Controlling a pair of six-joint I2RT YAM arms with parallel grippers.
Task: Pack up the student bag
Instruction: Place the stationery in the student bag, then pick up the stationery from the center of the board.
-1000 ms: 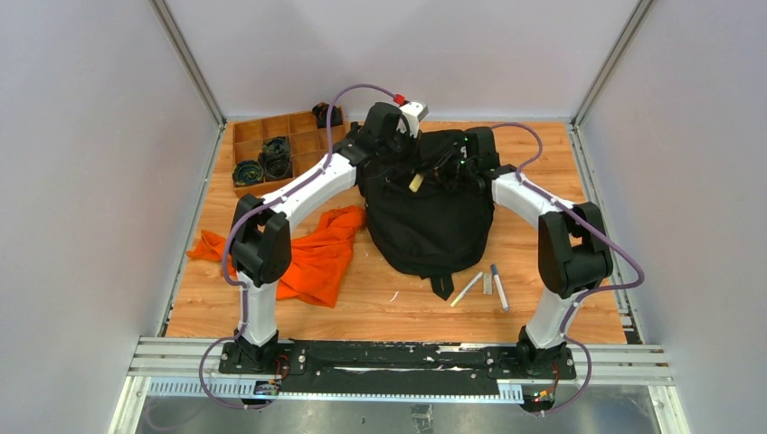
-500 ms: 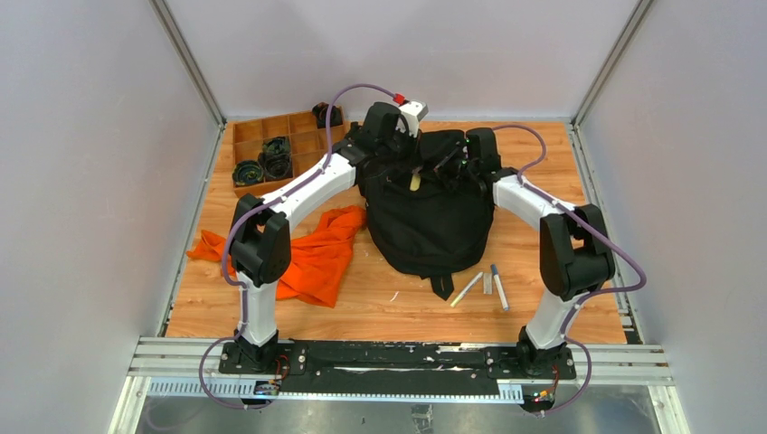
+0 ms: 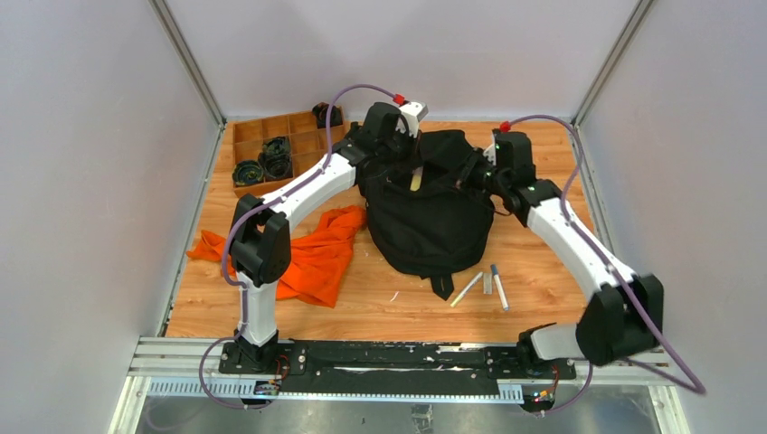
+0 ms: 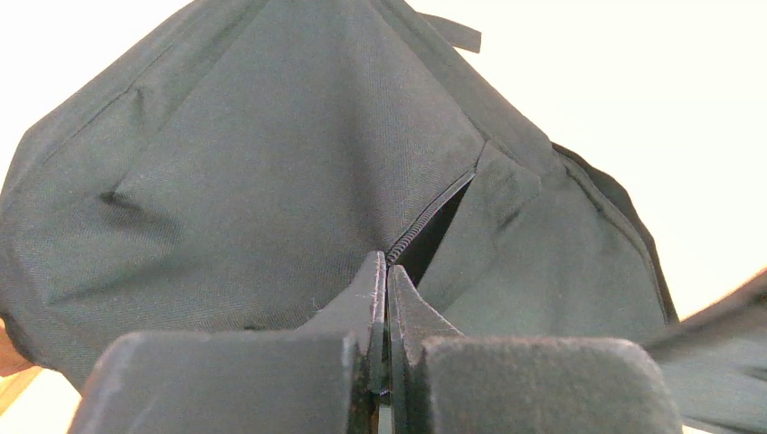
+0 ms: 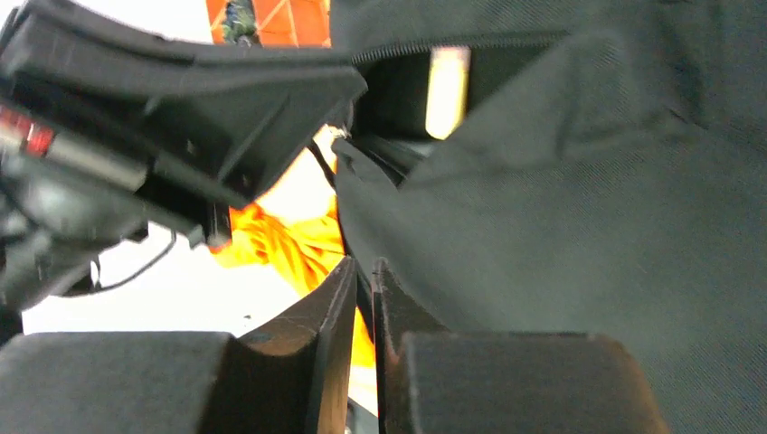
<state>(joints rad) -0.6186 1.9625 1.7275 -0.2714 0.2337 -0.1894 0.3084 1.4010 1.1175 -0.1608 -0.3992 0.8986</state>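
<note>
Bag sits far-centre on the table. It looks soft, floppy and light, so its mouth probably won't stay open unheld. Left gripper is pressed together and seems to pinch fabric at the zip. Right gripper is nearly closed and moving away from the mouth edge. Best hold is probably the zip rim, not the slack panels.

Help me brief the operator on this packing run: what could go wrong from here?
1. The left jaws pinch only a thin fabric edge by the zipper of the backpack; it may slip and the opening sag shut.
2. The pale item sits right at the mouth and could tip out.
3. The right jaws are moving away from the left wrist, but they might bump if they come back.
</note>
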